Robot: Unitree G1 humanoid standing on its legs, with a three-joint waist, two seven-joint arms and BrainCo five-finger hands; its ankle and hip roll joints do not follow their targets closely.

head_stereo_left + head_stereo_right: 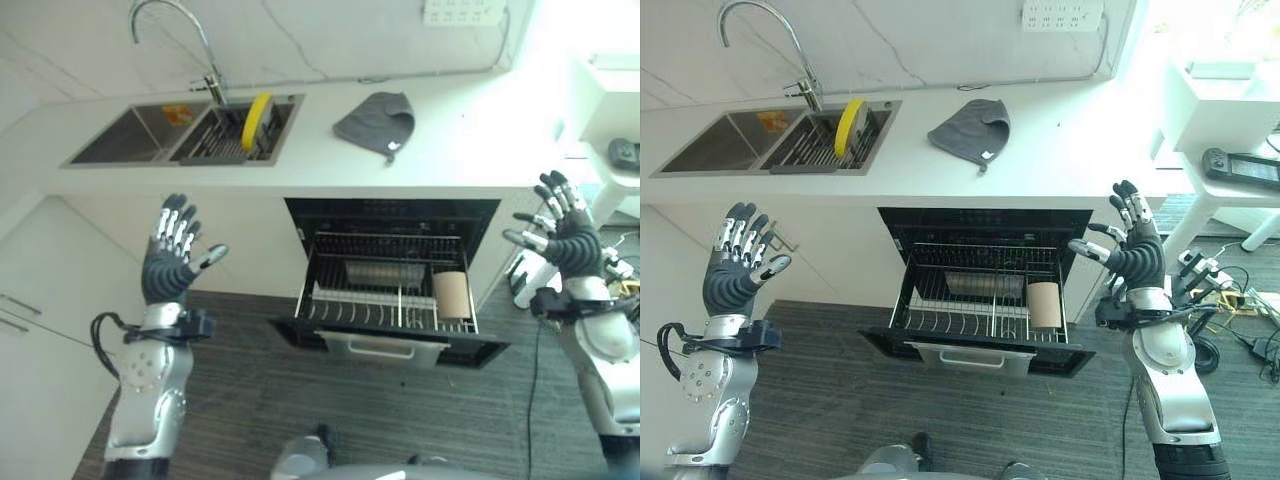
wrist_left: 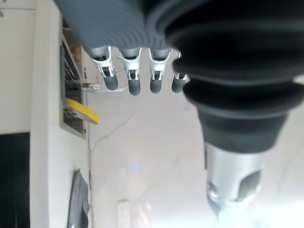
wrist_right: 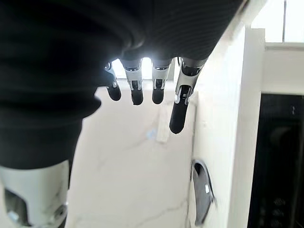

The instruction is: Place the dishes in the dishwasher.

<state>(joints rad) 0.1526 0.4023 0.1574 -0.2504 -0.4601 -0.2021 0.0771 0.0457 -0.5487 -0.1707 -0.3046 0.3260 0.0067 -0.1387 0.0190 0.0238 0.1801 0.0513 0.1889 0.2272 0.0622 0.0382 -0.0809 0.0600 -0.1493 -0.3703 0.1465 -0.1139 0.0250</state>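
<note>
- While both hands are raised, left hand [image 1: 170, 262] and right hand [image 1: 1137, 252] hold nothing, fingers spread.
- Yellow plate [image 1: 256, 121] stands upright in the sink rack [image 1: 218, 143].
- Dishwasher rack [image 1: 975, 318] is pulled out, holding a tan cup [image 1: 1044, 304].

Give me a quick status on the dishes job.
Left hand and right hand raised, open, empty. Yellow plate upright in sink rack. Dishwasher rack pulled out, nothing blocking.

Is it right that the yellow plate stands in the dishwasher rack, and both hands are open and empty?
Not quite. The yellow plate stands in the sink, as the right eye view shows. The left hand and right hand are indeed open and empty.
</note>
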